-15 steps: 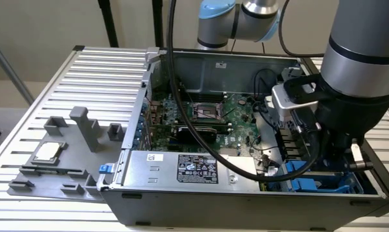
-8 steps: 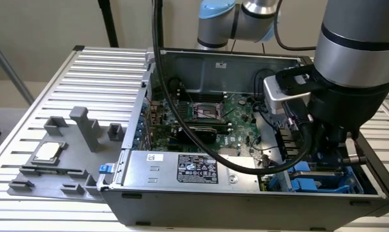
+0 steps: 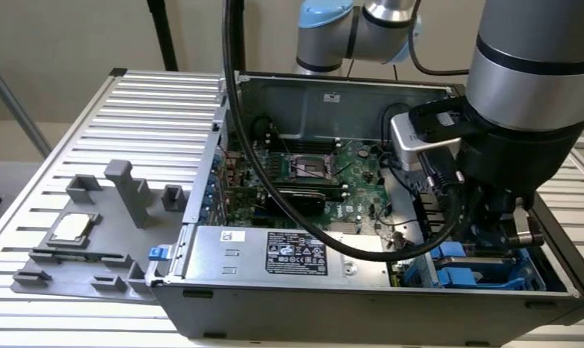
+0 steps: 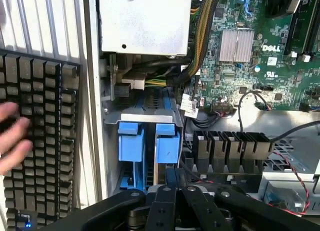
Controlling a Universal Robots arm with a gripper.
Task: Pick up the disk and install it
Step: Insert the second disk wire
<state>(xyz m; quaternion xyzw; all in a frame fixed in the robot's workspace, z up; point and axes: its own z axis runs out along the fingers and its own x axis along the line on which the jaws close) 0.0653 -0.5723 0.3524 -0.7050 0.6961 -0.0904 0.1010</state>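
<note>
Gripper low over blue drive bay in case, probably seating disk; can't tell finger state.

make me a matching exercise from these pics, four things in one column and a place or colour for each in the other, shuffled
Things:
1. small square silver chip
2. keyboard
3. drive carriers
4. power supply box

Places or colours:
A. blue, standing in the bay of the computer case
B. silver with a black label, along the case's front edge
C. dark keys, outside the case, a hand resting on it
D. on the grey tray at the exterior view's left

Pairs: 1-D, 2-C, 3-A, 4-B
</note>
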